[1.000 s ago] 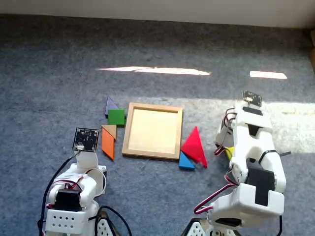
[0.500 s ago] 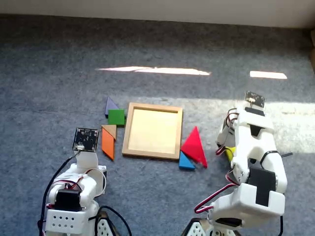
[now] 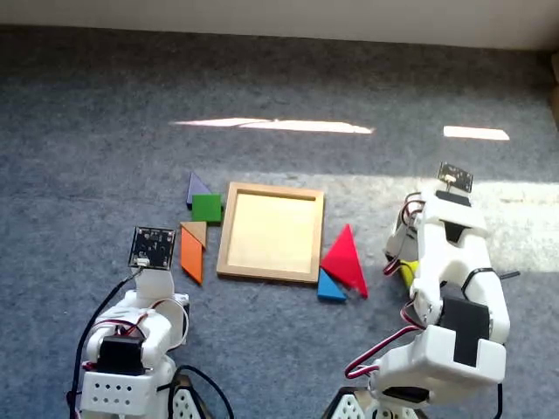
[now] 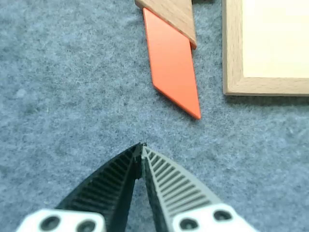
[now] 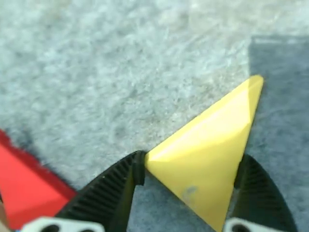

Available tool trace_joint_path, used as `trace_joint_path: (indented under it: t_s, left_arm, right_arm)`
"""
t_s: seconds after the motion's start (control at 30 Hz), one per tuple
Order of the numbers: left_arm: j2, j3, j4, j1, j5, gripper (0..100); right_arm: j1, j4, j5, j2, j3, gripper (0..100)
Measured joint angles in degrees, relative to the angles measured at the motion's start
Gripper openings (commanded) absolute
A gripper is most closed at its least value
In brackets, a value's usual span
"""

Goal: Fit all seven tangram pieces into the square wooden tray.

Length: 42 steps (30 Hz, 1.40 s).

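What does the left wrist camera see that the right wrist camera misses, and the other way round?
Left wrist view, not the right: the left gripper, shut and empty, with the orange piece, a plain wood piece touching it, and a corner of the wooden tray beyond its tips. Right wrist view, not the left: the right gripper closing on the yellow triangle, with the red triangle off to one side. Shared: the grey carpet under everything.

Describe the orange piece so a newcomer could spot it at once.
Find the square wooden tray on the grey carpet. Of the four pieces along its left side, the orange piece lies nearest the left arm, against the plain wooden piece. It alone is a slanted parallelogram.
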Motion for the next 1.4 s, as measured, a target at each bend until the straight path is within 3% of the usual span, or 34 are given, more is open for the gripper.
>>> trace_joint_path:
  t_s: [0.4,0.73,1.17,1.4]
  left_arm:
    - [0.00,0.00,0.00,0.00,0.00,1]
    - [0.00,0.00,0.00,0.00,0.00,1]
    - [0.00,0.00,0.00,0.00,0.00,1]
    - [0.00,0.00,0.00,0.00,0.00,1]
  right_arm:
    - [0.18,0.00,3.78,-0.62,0.00,21.7]
    - [-6.07,1.41,3.96,-17.41,1.76,21.7]
    - [-24.70,7.65,4.13,-22.77,0.53,21.7]
    - [-31.82,9.32,4.13,-14.77,-7.91,21.8]
